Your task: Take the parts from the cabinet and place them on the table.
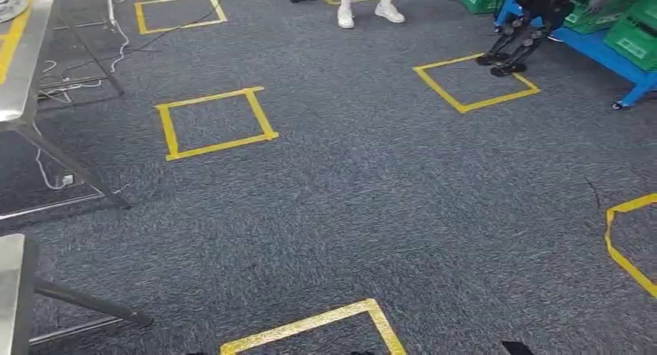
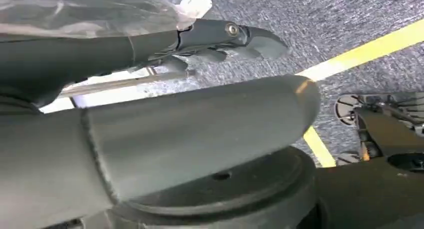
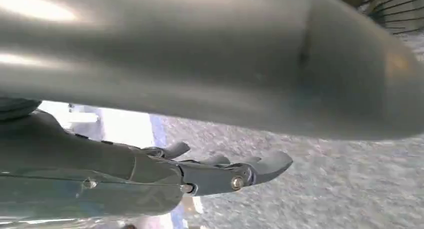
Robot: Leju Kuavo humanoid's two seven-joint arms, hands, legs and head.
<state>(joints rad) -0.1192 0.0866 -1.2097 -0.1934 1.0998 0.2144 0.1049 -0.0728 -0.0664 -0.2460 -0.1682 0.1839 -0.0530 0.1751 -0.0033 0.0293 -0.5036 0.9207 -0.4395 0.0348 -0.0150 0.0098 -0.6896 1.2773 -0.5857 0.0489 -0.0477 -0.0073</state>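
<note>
We are looking down from the head view at a grey carpet floor (image 1: pixel 372 208) marked with yellow tape squares (image 1: pixel 213 122). A metal counter (image 1: pixel 27 53) is standing at the left edge, with another metal edge (image 1: pixel 12 293) nearer to us at the lower left. Green crates (image 1: pixel 635 37) are sitting on a blue rack (image 1: pixel 612 56) at the far right, and the dark legs of another robot (image 1: pixel 515 41) are standing just in front of that rack. A person's white shoes (image 1: pixel 370 14) are showing at the far side of the floor.

In the left wrist view we are seeing our left hand (image 2: pixel 210 39) stretched out over the carpet, its dark fingers (image 2: pixel 260 41) lying nearly straight. A clear plastic bag (image 2: pixel 90 11) is lying along the back side of the hand, with a small white tag (image 2: pixel 196 1) at its end; we cannot tell what is inside it, nor whether the hand is actually gripping it.

In the right wrist view our right hand (image 3: pixel 200 171) is reaching out over the carpet with its fingers (image 3: pixel 265 164) extended and slightly apart, holding nothing that we can see.
</note>
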